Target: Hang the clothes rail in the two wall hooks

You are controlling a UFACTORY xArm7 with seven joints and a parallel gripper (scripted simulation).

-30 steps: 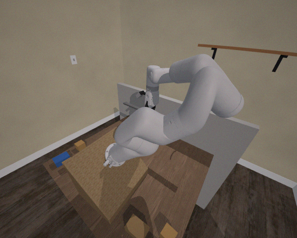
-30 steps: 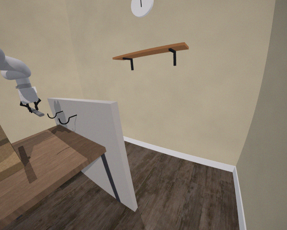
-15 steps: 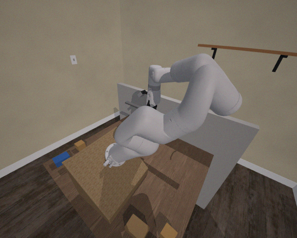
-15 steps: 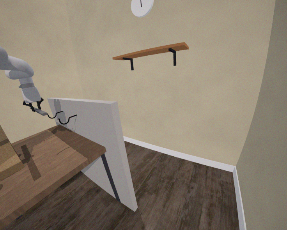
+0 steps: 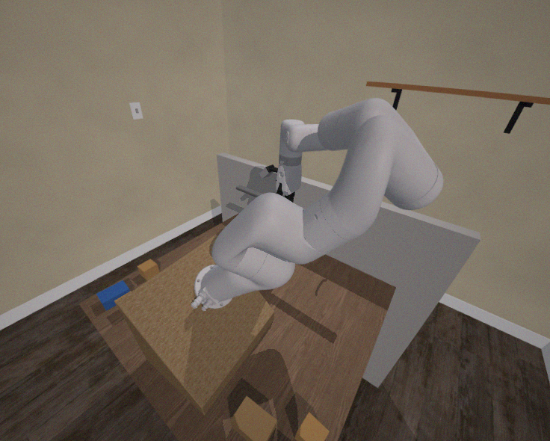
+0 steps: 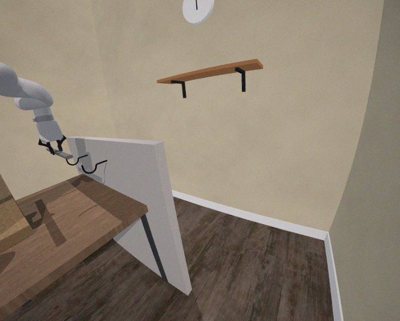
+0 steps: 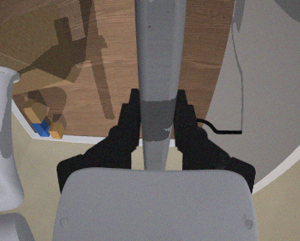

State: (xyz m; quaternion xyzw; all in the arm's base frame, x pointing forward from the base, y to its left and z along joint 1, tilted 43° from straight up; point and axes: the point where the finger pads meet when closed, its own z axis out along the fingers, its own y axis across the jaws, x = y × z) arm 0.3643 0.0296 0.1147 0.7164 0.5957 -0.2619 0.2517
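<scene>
Currently, fingers [image 6: 56, 146] clamped around grey rail [image 6: 60, 153] [image 7: 160, 53], near 2 black hooks [image 6: 89, 172]; no readable writing.

Gray clothes rail [image 5: 247, 190] [image 6: 65, 155] [image 7: 161, 53], long and straight, clamped in the jaws.

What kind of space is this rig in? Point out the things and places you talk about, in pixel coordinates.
Looks like a room mocked up as a work cell: wall clock [image 6: 197, 11], wooden shelf [image 5: 450, 90] [image 6: 210, 71], and an arm [image 5: 367, 174] [image 6: 30, 90] over a wooden table [image 5: 316, 312] [image 6: 83, 214].
</scene>
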